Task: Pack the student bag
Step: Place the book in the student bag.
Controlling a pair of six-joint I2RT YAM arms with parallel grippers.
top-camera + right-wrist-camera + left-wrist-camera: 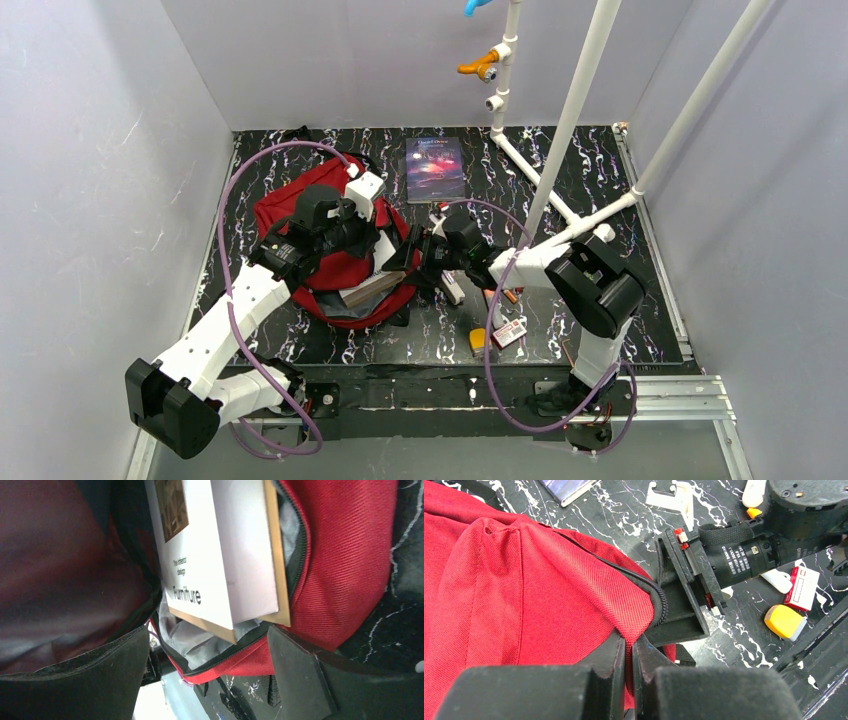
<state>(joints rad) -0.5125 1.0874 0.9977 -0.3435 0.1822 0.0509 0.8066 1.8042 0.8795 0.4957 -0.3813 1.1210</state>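
The dark red student bag (335,270) lies on the black marbled mat, its opening towards the right. My left gripper (372,240) is shut on a fold of the bag's red fabric (574,590) by the zip edge and holds the opening up; in the left wrist view the gripper (630,642) pinches the cloth. A white and tan book (220,555) marked "Furniture" sticks partway out of the bag's opening (340,565) and also shows in the top view (370,288). My right gripper (408,258) is open and empty at the opening, just below the book, its jaws (207,672) wide apart.
A dark book (435,168) lies at the back of the mat. A yellow eraser (478,340), a red and white box (508,332), a white item (453,288) and an orange pen (505,295) lie right of the bag. White pipes (570,120) rise at the back right.
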